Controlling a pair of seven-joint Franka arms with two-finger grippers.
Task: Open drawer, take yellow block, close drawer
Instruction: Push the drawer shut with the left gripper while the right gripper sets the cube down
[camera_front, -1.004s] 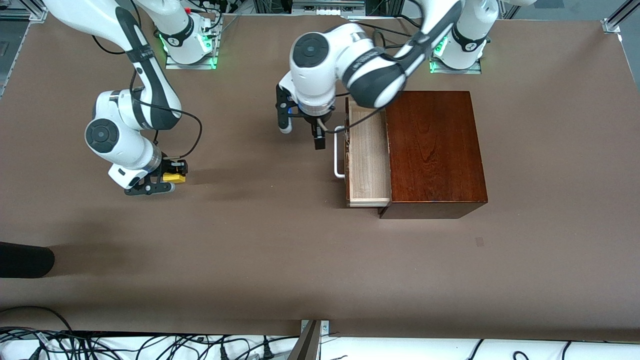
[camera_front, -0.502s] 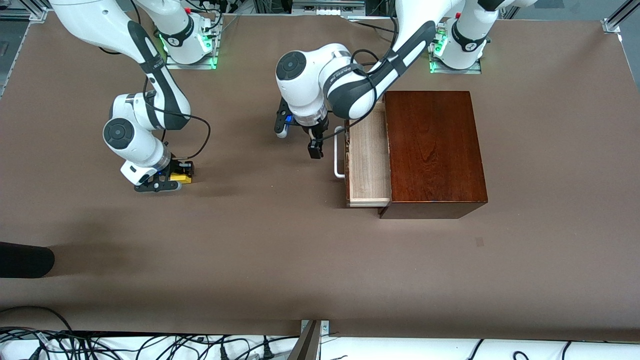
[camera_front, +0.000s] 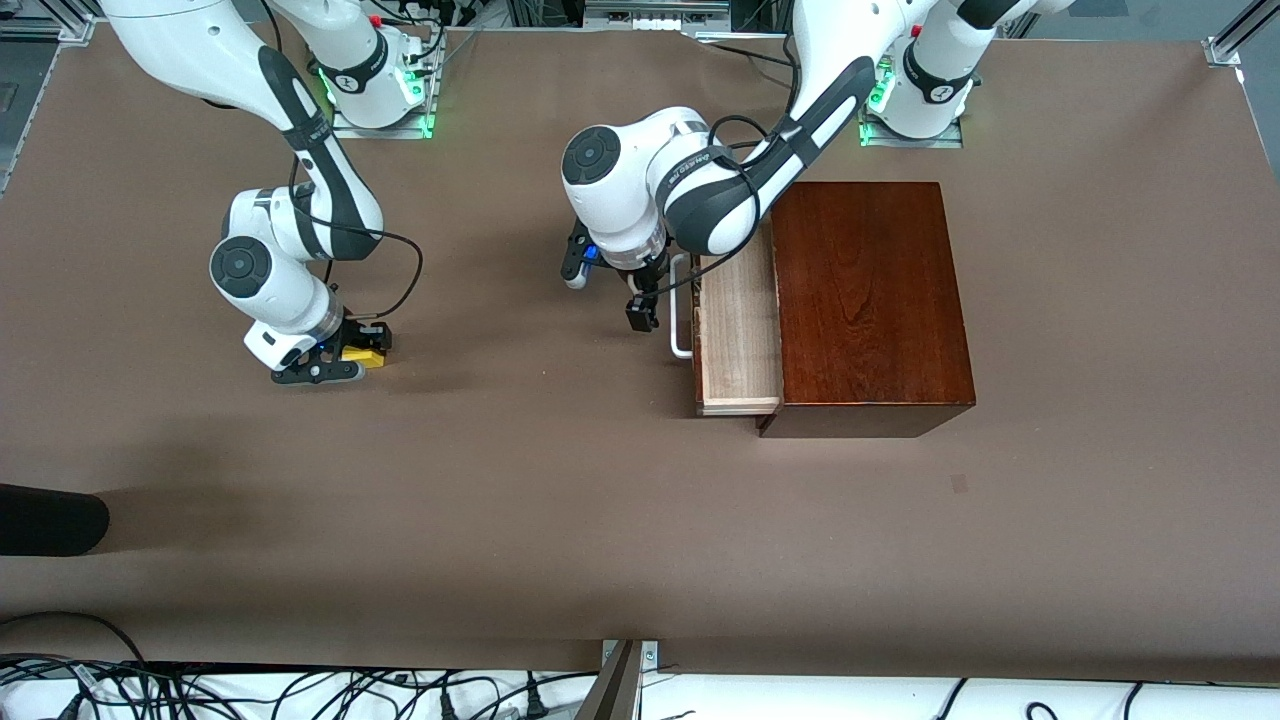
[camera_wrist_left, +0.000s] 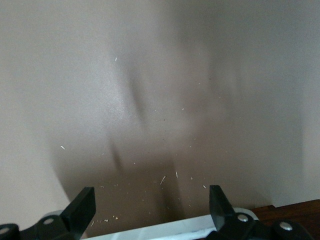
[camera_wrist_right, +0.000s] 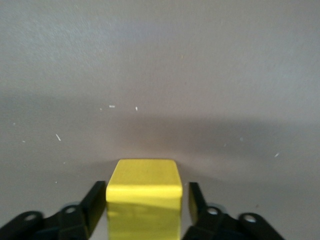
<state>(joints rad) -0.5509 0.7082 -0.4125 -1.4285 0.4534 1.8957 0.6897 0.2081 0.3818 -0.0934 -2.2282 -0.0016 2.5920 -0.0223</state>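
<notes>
The right gripper (camera_front: 335, 362) sat low at the table (camera_front: 500, 500) toward the right arm's end, with the yellow block (camera_front: 362, 354) between its black fingers (camera_wrist_right: 95, 202). In the right wrist view the block (camera_wrist_right: 144, 197) filled most of the space between the two fingers, yet a thin gap showed on one side — so the fingers stood just beside the cube rather than clearly pressed on it, and whether they still gripped it I could not tell. The block looked to be down at the tabletop, its shadow directly under it.

The left gripper (camera_front: 640, 305) hung in front of the drawer (camera_front: 738, 330), just beside its white U-shaped bar handle (camera_front: 680, 305). In the left wrist view its two fingertips (camera_wrist_left: 82, 205) stood wide apart with nothing between them — only bare brown table past them, and a white strip of the handle (camera_wrist_left: 170, 230) at the frame's edge. It held nothing.

The drawer was pulled partway out of the glossy reddish-brown wooden box (camera_front: 868, 300), its pale wood interior showing. The box sat toward the left arm's end of the table, well apart from the yellow block.
</notes>
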